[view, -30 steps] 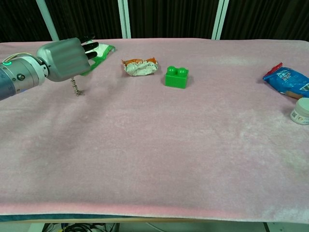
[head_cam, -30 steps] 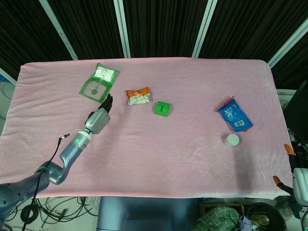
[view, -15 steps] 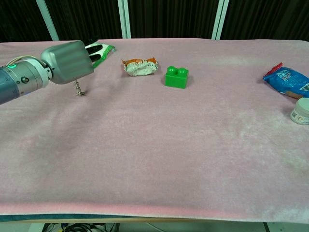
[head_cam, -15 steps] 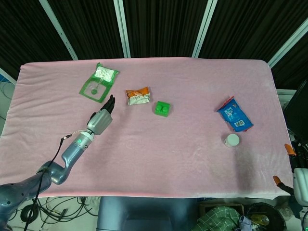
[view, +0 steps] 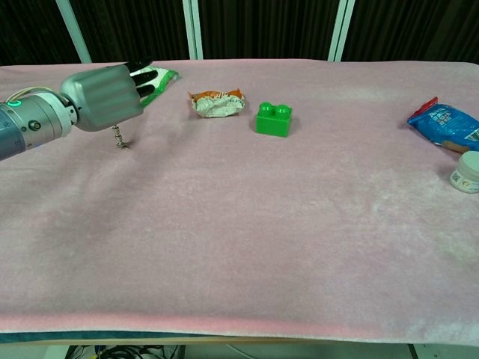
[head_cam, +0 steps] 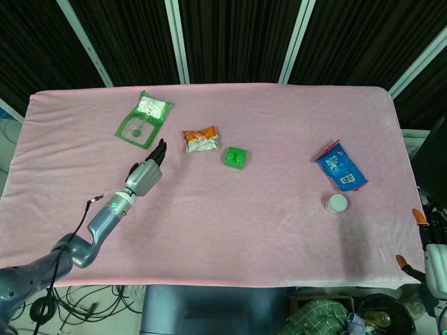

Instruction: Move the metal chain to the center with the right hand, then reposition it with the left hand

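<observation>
My left hand [view: 105,96] hangs over the left part of the pink cloth [view: 247,224], knuckles up and dark fingertips pointing away from me. The metal chain [view: 118,137] dangles from beneath it, its lower end just touching the cloth under my palm, so I am holding it from above (the grip itself is hidden behind the back of the hand in both views, and from the head camera the chain cannot be made out at all). There my left hand [head_cam: 145,174] sits at the end of the grey forearm that reaches in from the lower left corner.

Just beyond my fingertips lies the green packet [view: 153,81], flat on the cloth. Further to the right of the hand is the crumpled orange wrapper [view: 217,102], and past that the green toy brick [view: 273,119]. Well apart, on the far right side, are the blue snack bag [view: 446,124] and the small white jar [view: 466,171] just beside it.

My right hand is visible only at the right edge of the head camera's view.
</observation>
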